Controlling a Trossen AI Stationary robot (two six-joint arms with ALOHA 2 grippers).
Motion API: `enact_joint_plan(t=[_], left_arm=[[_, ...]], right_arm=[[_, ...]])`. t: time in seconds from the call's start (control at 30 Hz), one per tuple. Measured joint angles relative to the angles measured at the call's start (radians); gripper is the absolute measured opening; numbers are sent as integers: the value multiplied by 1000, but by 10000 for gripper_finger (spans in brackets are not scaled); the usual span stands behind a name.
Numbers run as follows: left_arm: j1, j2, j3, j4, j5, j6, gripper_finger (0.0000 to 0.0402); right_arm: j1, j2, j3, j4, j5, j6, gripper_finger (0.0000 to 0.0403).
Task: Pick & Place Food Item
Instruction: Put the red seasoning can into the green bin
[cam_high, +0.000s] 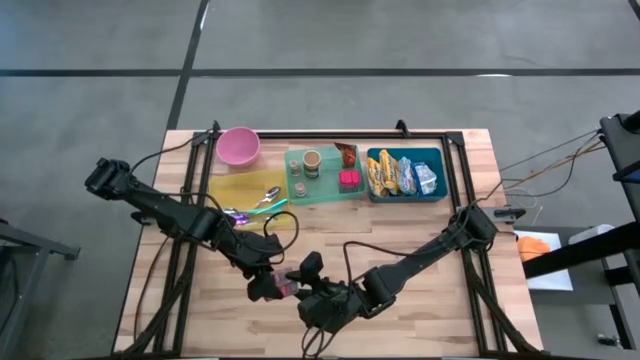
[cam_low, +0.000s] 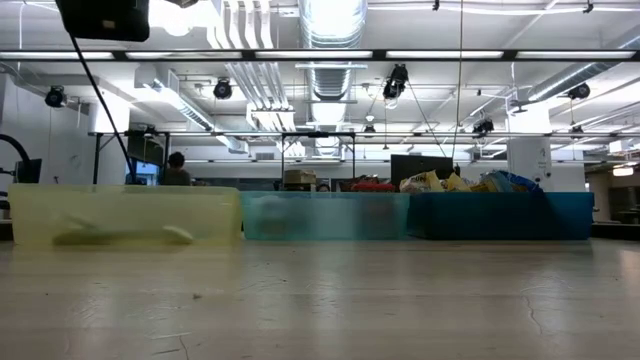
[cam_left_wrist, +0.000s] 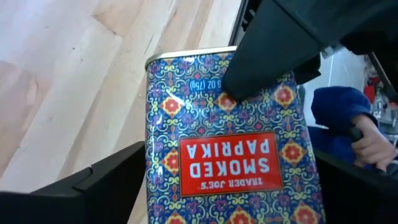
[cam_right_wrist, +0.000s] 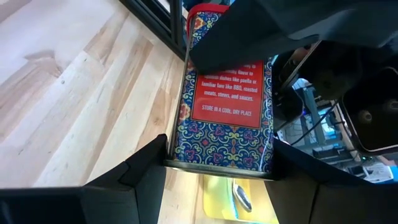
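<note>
right end effector (cam_high: 300, 291) grips paprika tin (cam_high: 284, 288) beside left end effector (cam_high: 268, 287)

We see a blue tin (cam_left_wrist: 230, 155) patterned with ornate red and yellow medallions, its red label lettered in white. At upper centre of the high view sit a pink bowl (cam_high: 239, 146), yellow tray (cam_high: 232, 187), green tray (cam_high: 300, 190) and blue bin (cam_high: 406, 195).

It looked like an industrial lab or open workshop floor. Exposed ducts (cam_low: 330, 30) and strip lights (cam_low: 480, 55) ran overhead, w/ cameras (cam_low: 397, 82) hung from the ceiling. A person (cam_low: 177, 168) sat at a bench far back. The wooden table (cam_high: 420, 300) stood on grey concrete (cam_high: 90, 100).
</note>
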Motion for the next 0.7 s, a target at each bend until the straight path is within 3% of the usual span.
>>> enact_joint_plan(t=[0.17,0.4,0.7], left_arm=[[0,0,0,-2,12,25,384],[-1,0,0,-3,105,34,396],[-1,-8,5,-11,133,225,399]], right_arm=[[0,0,0,-5,0,12,214],[0,0,0,-17,0,50,214],[1,-1,2,-62,15,197,214]])
